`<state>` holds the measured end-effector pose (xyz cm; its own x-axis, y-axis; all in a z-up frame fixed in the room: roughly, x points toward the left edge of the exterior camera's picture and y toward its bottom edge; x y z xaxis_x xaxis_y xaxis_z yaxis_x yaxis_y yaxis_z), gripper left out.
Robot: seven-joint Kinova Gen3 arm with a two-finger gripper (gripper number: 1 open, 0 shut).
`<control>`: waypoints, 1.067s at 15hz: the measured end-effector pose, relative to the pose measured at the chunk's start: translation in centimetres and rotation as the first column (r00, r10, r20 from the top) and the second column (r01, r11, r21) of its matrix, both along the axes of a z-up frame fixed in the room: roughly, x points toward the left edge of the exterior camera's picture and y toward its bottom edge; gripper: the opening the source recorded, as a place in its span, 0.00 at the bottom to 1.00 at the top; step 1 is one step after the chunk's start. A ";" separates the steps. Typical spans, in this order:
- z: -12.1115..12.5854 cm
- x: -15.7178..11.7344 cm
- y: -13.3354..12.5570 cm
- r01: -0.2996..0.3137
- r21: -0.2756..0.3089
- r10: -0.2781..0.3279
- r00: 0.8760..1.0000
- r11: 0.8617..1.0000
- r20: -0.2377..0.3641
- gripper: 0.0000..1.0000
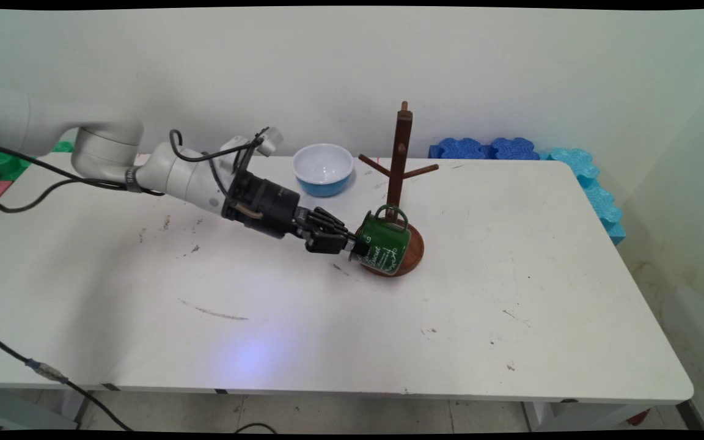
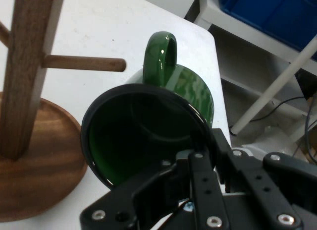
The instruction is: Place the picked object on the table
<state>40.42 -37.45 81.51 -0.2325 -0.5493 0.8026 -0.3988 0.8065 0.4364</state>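
Green enamel marks the mug (image 1: 382, 244), which is held by its rim in the pincer (image 1: 352, 243) — one finger is seen inside the dark mouth in the hand view, the other outside the wall, so the pincer is closed on the mug's lip. The mug (image 2: 148, 136) is carried on its side, held up in front of the mug tree (image 1: 398, 201). Its long axis is laid roughly in line with the arm, the mouth turned back toward the pincer and the bottom pointed away to the right. The handle is turned upward, close beside the upright post — a rim grip that leaves the loop free. A blue bowl (image 1: 322, 169) is left well behind on the counter (image 1: 511, 293).
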 end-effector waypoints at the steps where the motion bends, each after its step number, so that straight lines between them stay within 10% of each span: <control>1: 0.3 0.1 0.3 0.004 -0.001 -0.004 1.000 1.000 0.001 0.00; 16: 5.1 3.7 4.2 0.052 -0.062 -0.043 0.990 0.997 0.134 0.00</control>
